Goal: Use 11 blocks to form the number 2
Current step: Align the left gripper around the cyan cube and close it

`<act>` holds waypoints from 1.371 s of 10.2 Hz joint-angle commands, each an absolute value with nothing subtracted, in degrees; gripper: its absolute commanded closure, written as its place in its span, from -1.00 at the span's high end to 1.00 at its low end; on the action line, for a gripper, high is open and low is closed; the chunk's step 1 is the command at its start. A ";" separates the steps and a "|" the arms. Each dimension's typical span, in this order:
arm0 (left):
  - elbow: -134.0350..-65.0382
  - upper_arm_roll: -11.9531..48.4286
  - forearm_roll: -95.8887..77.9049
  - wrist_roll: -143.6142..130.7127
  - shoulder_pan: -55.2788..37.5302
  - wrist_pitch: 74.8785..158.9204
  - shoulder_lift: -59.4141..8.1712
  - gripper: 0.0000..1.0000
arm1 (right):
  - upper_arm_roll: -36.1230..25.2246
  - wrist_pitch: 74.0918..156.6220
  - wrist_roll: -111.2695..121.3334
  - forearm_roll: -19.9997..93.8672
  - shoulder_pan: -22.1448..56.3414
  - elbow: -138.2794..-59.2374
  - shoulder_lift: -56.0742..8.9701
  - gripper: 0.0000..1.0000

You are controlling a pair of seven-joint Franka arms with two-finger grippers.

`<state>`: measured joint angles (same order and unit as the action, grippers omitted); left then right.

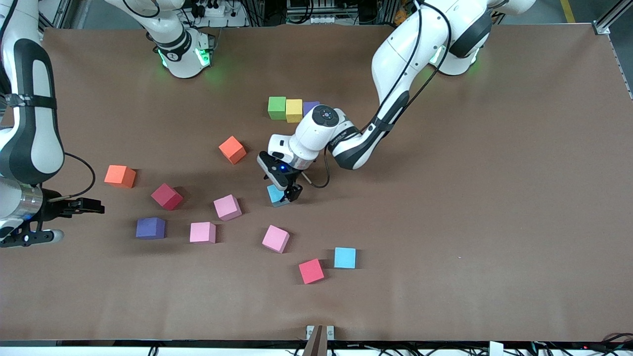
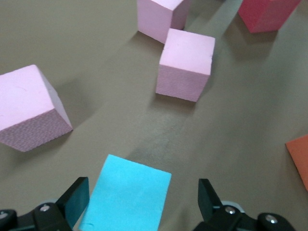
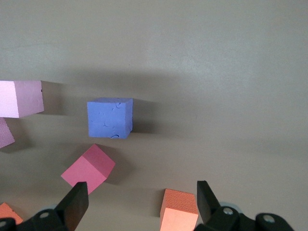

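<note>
My left gripper (image 1: 286, 192) is low over the table, open, with its fingers on either side of a light blue block (image 1: 275, 194) (image 2: 127, 195) and not closed on it. A green block (image 1: 277, 107), a yellow block (image 1: 293, 110) and a purple block (image 1: 310, 106) stand in a touching row near the robots' bases. My right gripper (image 1: 91, 206) hangs open and empty at the right arm's end of the table. In its wrist view, a purple block (image 3: 109, 118), a red block (image 3: 89, 168) and an orange block (image 3: 180, 211) lie below it.
Loose blocks lie scattered: orange ones (image 1: 232, 149) (image 1: 119, 175), red ones (image 1: 166, 196) (image 1: 311, 271), three pink ones (image 1: 227, 206) (image 1: 203, 232) (image 1: 275, 238), a purple one (image 1: 150, 228) and another light blue one (image 1: 344, 257). The left arm's wrist partly hides the purple end of the row.
</note>
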<state>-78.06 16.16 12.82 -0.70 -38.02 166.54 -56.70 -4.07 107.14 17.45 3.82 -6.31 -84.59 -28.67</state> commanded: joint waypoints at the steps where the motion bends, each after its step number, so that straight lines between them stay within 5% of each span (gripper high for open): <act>1: -77.08 16.87 12.57 4.28 -37.53 167.43 -57.74 1.00 | -3.52 106.96 18.37 4.92 -7.03 -84.29 -28.65 1.00; 14: -77.61 16.88 5.65 8.79 -36.65 167.43 -58.09 1.00 | -3.52 106.96 18.37 4.83 -7.03 -84.29 -28.65 1.00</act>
<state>-78.08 16.68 8.83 7.85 -36.55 166.56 -57.24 -4.07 107.14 17.45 3.83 -6.32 -84.59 -28.67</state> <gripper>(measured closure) 0.000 0.000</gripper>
